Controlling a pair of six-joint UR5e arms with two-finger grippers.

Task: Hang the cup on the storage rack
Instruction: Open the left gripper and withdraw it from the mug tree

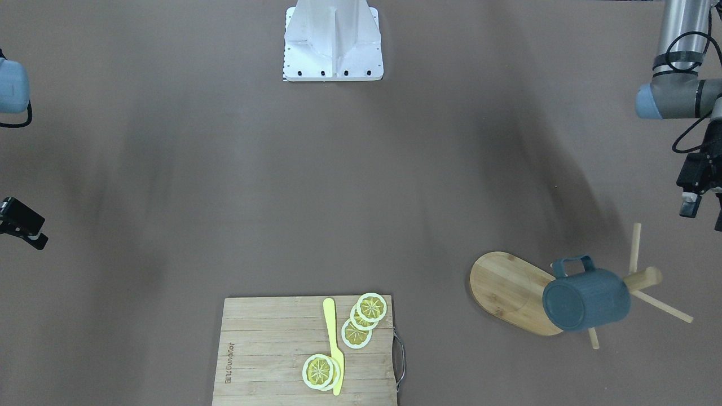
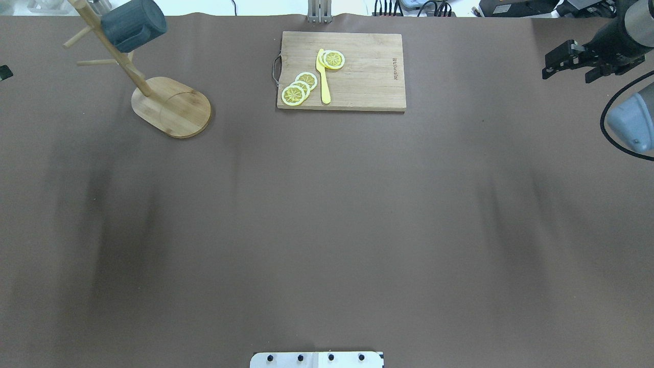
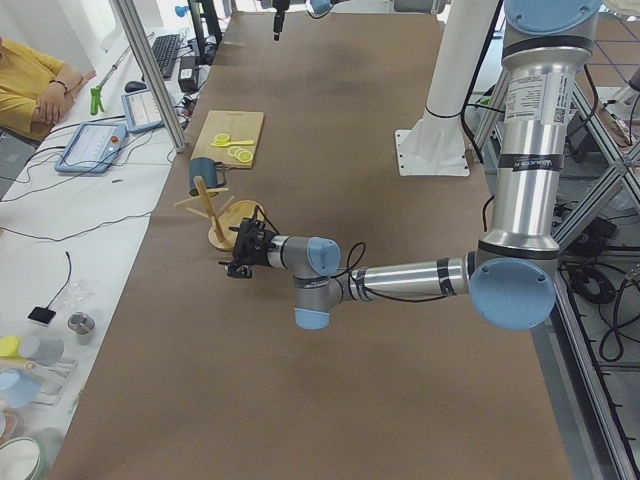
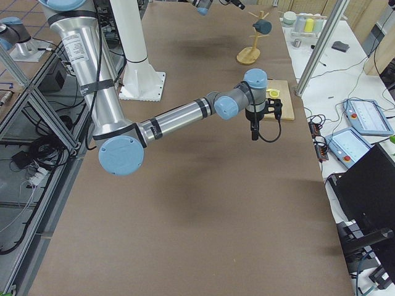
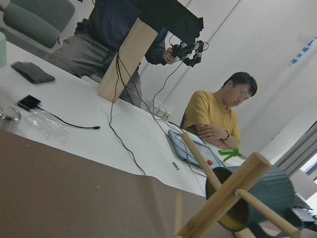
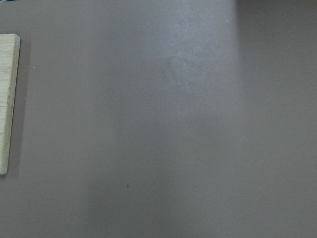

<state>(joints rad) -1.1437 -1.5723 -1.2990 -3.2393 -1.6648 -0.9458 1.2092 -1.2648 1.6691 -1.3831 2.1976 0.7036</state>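
Observation:
The dark blue-grey ribbed cup (image 1: 586, 301) hangs on a peg of the light wooden storage rack (image 1: 507, 290), mouth toward the post, at the table's far left. It also shows in the overhead view (image 2: 134, 24) and close up in the left wrist view (image 5: 262, 196), with its yellow inside visible. My left gripper (image 1: 703, 213) is beside the rack, apart from the cup, open and empty. My right gripper (image 2: 567, 75) hovers at the far right of the table, open and empty.
A rectangular bamboo cutting board (image 2: 357, 76) with lemon slices (image 2: 299, 88) and a yellow knife (image 2: 323, 76) lies at the far middle; its edge shows in the right wrist view (image 6: 7, 99). The robot's base (image 1: 333, 56) stands at the near edge. Operators are beyond the far edge.

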